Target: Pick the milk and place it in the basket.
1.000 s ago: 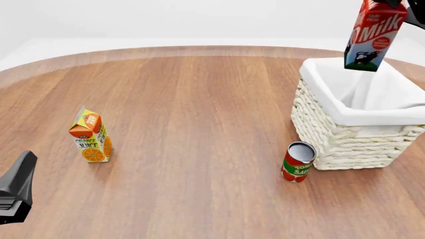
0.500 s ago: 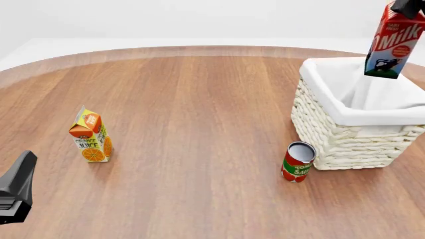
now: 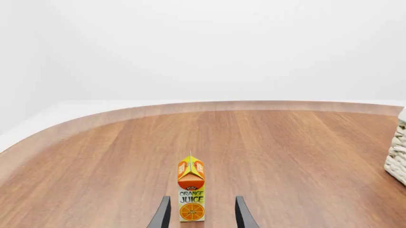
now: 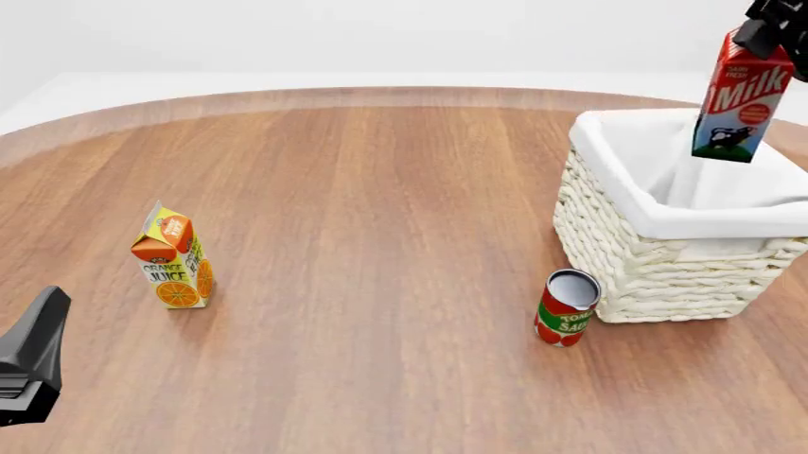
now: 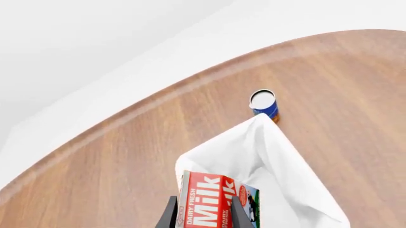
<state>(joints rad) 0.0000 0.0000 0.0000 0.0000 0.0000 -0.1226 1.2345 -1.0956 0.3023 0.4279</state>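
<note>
Your right claw (image 4: pixel 767 28) is clamped on the milk carton (image 4: pixel 739 99), hanging above the wicker basket (image 4: pixel 669 260) at far right; next, lower it inside and release.

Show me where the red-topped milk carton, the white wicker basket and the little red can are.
Red-topped milk carton (image 4: pixel 739 99), front view, its lettered face.
White woven wicker basket (image 4: pixel 638 260), front view, its near wall.
Small red tomato can (image 4: pixel 563 319), front view, its label.
</note>
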